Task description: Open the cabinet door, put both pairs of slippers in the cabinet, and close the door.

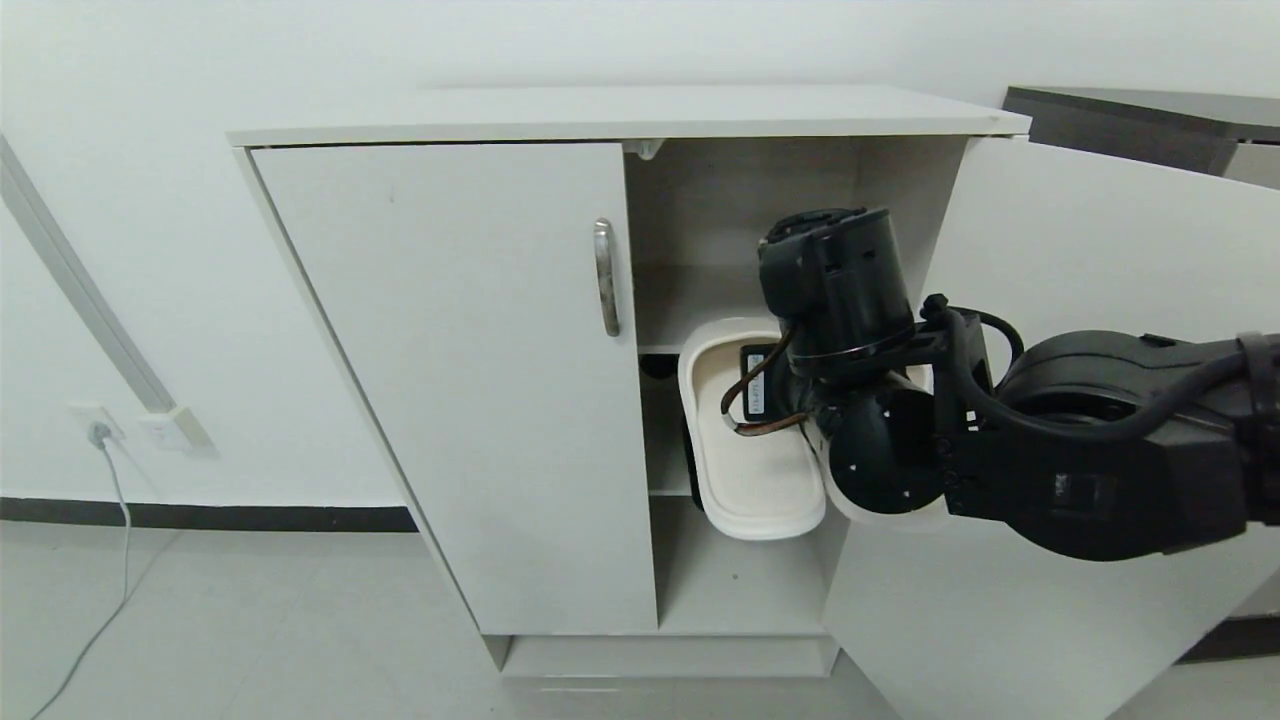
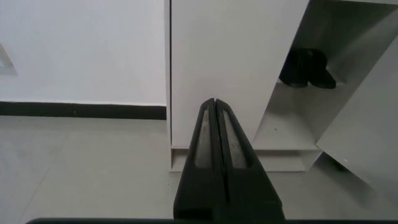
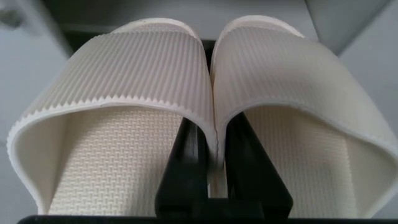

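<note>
The right door (image 1: 1080,260) stood open and a black pair (image 2: 306,68) already sat on a shelf. The right tool (image 3: 214,155) pinched the cream slippers (image 1: 745,480) at the opening — placing and closing remained. The left tool (image 2: 214,124) hung closed, empty.

Ribbed cream slippers (image 3: 143,68) against matt white cabinet (image 1: 450,380)
I see soft rubbery straps, finely ridged, over waffle-textured footbeds; the door's handle (image 1: 605,277) looks like brushed metal.

We are counting one cabinet (image 1: 620,108), two cabinet doors (image 1: 450,380), one door handle (image 1: 605,277), two cream slippers (image 3: 124,81), two dark slippers (image 2: 306,68), one cable (image 1: 118,520) and one wall socket (image 1: 97,428).
</note>
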{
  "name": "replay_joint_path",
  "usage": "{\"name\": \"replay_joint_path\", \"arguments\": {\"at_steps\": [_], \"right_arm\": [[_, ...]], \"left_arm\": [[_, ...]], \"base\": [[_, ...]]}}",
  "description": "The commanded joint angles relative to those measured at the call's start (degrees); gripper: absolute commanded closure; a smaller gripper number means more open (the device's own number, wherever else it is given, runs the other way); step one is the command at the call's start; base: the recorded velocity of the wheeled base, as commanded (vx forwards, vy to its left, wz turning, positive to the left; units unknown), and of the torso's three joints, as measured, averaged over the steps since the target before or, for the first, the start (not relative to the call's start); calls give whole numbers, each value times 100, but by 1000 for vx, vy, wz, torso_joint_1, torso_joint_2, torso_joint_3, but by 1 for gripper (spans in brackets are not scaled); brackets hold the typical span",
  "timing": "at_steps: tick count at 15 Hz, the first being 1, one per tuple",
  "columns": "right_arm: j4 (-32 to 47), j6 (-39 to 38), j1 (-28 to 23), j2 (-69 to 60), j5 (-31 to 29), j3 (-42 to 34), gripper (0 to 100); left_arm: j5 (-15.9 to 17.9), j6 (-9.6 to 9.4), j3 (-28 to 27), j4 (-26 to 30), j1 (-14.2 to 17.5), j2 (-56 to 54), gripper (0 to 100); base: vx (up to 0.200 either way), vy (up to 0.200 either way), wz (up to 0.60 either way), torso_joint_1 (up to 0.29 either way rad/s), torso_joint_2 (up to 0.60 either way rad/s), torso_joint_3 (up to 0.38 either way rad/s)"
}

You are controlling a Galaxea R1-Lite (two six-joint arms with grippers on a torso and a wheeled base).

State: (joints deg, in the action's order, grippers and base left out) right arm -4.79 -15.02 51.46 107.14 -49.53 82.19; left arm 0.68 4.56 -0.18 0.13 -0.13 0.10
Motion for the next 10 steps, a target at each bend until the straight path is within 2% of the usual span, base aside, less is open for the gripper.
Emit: {"name": "replay_joint_path", "arguments": {"at_steps": [1,5,10], "right_arm": [[-4,8,14,-36,5,8,100],[-31,25,14,61,5,-19,100],[-874,351,-92,518,22,8,100]], "left_arm": [[2,1,1,-5,5,-1,100],[2,10,1,-5,5,-1,100],[2,10,1,-5,5,-1,100]], "base": [[200,0,0,12,2,-2],[200,0,0,1,4,2],[0,0,0,0,0,0]]}}
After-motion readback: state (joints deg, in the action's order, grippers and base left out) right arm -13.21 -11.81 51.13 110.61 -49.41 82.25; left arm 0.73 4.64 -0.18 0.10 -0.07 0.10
